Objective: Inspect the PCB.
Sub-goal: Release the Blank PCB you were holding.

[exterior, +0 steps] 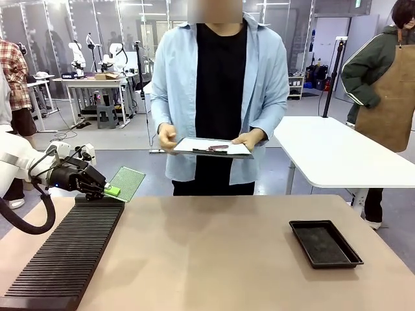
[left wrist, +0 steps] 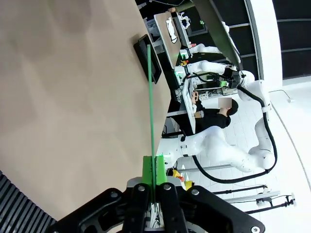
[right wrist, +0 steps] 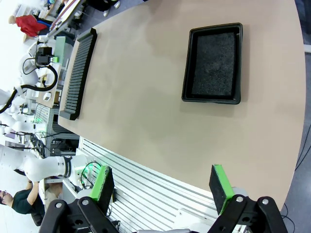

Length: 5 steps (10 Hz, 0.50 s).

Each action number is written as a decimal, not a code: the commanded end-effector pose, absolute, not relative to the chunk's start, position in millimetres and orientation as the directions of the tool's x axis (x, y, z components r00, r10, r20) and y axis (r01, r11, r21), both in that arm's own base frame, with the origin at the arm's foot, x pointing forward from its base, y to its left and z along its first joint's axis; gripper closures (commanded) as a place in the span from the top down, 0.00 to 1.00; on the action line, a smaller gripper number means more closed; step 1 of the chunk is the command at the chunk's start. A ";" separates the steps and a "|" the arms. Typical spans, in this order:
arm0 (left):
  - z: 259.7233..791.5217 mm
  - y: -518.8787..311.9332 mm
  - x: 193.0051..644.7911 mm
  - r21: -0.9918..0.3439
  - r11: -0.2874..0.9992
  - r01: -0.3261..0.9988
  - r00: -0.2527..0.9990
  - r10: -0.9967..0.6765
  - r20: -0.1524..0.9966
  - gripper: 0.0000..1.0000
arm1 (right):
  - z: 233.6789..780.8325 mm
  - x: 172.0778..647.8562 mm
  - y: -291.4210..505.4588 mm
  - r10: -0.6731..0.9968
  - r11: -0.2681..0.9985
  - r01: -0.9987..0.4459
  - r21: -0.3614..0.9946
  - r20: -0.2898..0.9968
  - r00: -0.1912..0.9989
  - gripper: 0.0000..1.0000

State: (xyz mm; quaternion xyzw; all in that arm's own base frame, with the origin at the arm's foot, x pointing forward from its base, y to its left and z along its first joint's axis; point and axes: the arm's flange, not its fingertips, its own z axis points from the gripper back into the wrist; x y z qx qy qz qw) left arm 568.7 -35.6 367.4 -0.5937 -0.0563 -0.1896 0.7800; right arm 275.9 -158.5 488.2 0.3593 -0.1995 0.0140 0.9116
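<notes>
1. Our left gripper is closed tight on the PCB, its green pads pinching one corner of the board.
2. In the front view the PCB is in the air at the far-left corner of the table, just past the far end of the black slotted rack. It is tilted so that its pale green face shows to us.
3. In the left wrist view we see the PCB edge-on, as a thin green line running up from between the closed fingers of the left gripper, with the tan tabletop behind it.
4. The board touches neither the rack nor the table; only the pads hold it.
5. Our right gripper stands wide open with nothing between its two green-padded fingers. It hangs near the table's edge, looking across the tabletop.
6. From that view the shallow black tray lies well apart from the gripper, and the slotted rack runs along the other side of the table.
7. In the front view the tray sits on the right part of the table, well apart from the rack and the PCB.
8. A person stands at the far side holding a clipboard with white paper in both hands, at waist height, above the table's far edge.
</notes>
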 end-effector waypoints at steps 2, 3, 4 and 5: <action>370.3 -37.0 566.9 -0.901 0.232 0.367 0.921 -0.226 0.318 0.00 | 489.0 275.5 -160.2 -0.105 0.740 -0.185 0.647 0.383 0.918 1.00; 370.3 -37.0 566.9 -0.901 0.232 0.367 0.921 -0.226 0.318 0.00 | 489.0 275.5 -160.2 -0.105 0.740 -0.185 0.647 0.383 0.918 1.00; 370.3 -37.0 566.9 -0.901 0.232 0.367 0.921 -0.226 0.318 0.00 | 489.0 275.5 -160.2 -0.105 0.740 -0.185 0.647 0.383 0.918 1.00; 370.3 -37.0 566.9 -0.901 0.232 0.367 0.921 -0.226 0.318 0.00 | 489.0 275.5 -160.2 -0.105 0.740 -0.185 0.647 0.383 0.918 1.00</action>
